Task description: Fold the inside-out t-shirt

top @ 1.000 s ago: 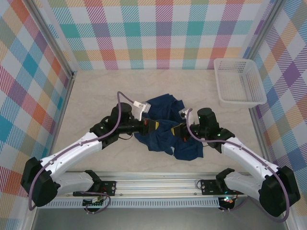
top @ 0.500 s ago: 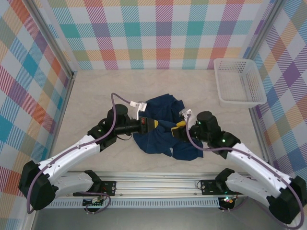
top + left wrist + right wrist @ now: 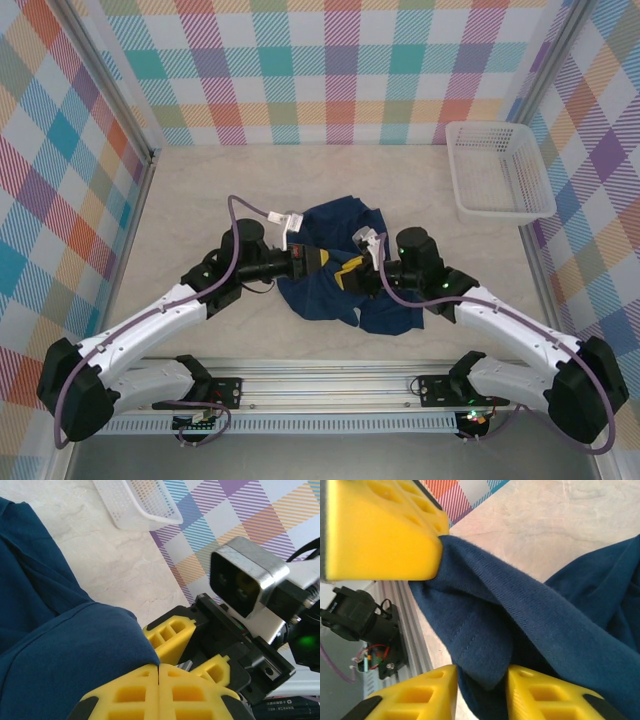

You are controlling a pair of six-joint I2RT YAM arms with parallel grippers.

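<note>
Two grippers meet on the crumpled t-shirt in the middle of the table. My left gripper is clamped on a raised edge, lifting it, I reckon, so my right gripper, jaws narrowly parted around that fold, can bite.

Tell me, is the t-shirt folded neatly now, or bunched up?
Bunched, not folded: the t-shirt lies as an uneven, creased heap on the table, one fold pinched in the left gripper.

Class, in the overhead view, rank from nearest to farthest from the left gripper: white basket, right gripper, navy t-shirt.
1. Navy t-shirt, touching the left gripper.
2. Right gripper, just to its right.
3. White basket, far right corner.
</note>
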